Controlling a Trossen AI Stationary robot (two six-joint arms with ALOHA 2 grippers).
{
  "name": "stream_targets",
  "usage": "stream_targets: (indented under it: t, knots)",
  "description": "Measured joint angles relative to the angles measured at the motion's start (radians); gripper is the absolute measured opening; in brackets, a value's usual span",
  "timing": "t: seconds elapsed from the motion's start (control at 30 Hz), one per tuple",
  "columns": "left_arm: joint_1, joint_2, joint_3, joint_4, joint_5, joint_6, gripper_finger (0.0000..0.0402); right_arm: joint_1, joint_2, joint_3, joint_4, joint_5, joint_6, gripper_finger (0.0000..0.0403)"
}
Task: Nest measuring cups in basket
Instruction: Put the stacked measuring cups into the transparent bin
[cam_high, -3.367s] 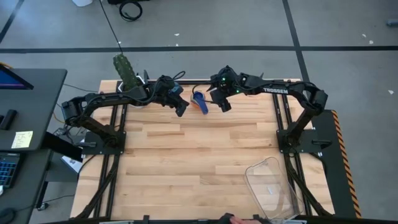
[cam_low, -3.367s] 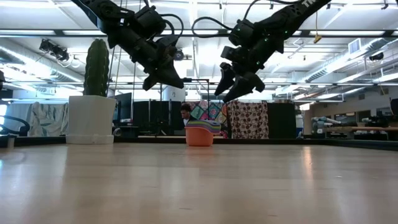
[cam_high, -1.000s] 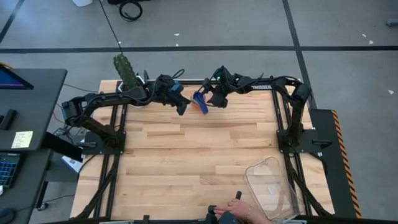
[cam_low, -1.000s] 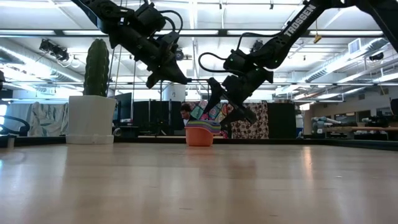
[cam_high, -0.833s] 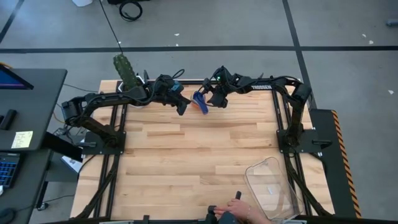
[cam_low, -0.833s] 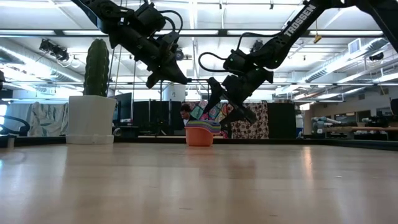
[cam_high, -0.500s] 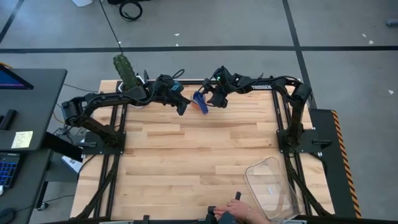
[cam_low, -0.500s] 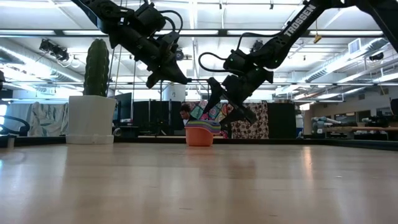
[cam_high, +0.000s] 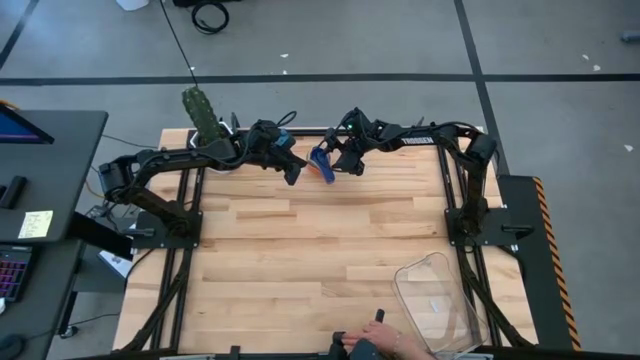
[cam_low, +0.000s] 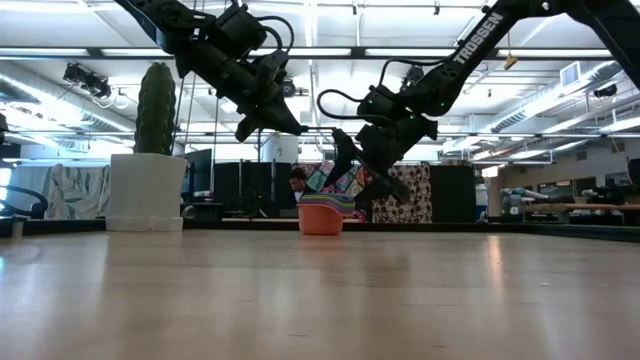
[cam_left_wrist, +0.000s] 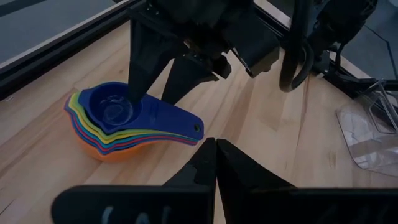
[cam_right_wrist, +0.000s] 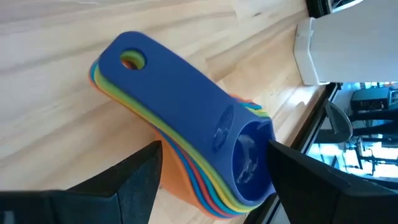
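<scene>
Both fingers of the right end effector (cam_low: 352, 172), spread wide, have dropped from well above the cups (cam_high: 321, 164) to straddle the nested stack, so a grasp looks imminent (nothing is gripped yet). That stack, blue cup uppermost, sits at the far edge of the tabletop (cam_high: 300, 260), well apart from the basket (cam_high: 437, 300) at the near right corner. Just beside it hovers the left end effector (cam_high: 292, 176), shut on nothing.
</scene>
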Motion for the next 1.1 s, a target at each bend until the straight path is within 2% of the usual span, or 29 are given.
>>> stream_targets:
  t: [0.23,0.4,1.1]
  knots:
    - [0.0,0.0,0.0,0.001,0.0,0.0,0.0014,0.0,0.0,0.0,0.0,-0.004,0.006,0.0287]
    - [0.0,0.0,0.0,0.001,0.0,0.0,0.0014,-0.001,0.0,0.0,0.022,-0.003,0.072,0.0287]
    - [0.0,0.0,0.0,0.001,0.0,0.0,0.0014,-0.002,0.001,0.0,-0.02,0.024,0.071,0.0287]
